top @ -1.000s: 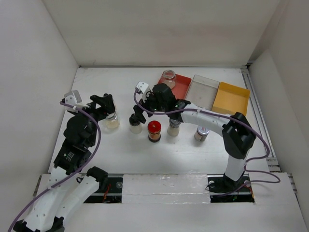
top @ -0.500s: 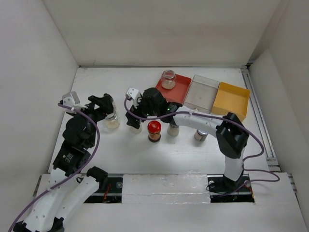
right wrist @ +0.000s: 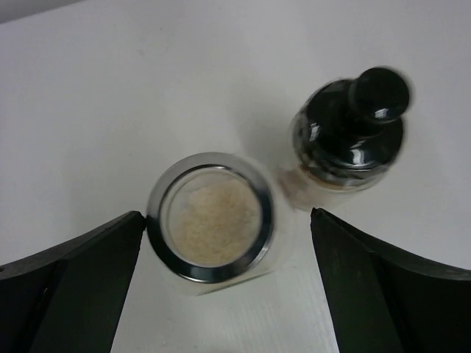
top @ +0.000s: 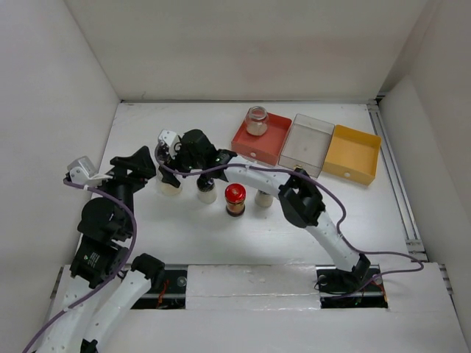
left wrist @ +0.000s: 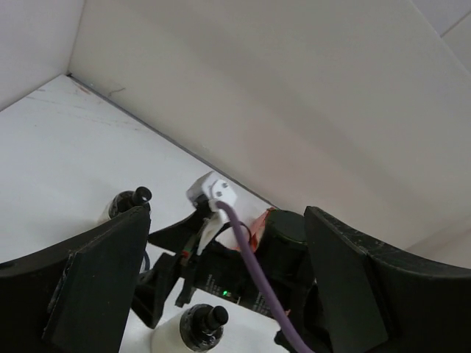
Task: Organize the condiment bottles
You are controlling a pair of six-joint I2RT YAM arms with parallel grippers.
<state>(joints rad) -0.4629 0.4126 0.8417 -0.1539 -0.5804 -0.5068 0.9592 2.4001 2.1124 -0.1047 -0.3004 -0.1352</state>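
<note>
Condiment bottles (top: 207, 194) upright in a loose row, red-lidded jar (top: 235, 198) central, clear jar (top: 256, 120) apart

red tray (top: 271, 144), yellow tray (top: 353, 156), black-capped bottle (right wrist: 352, 126)

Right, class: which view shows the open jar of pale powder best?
The right wrist view: it looks straight down into the open jar, showing its silver rim and powder, inside the open right gripper. The top external view shows only part of it, under that gripper. The left wrist view does not clearly show it.
</note>
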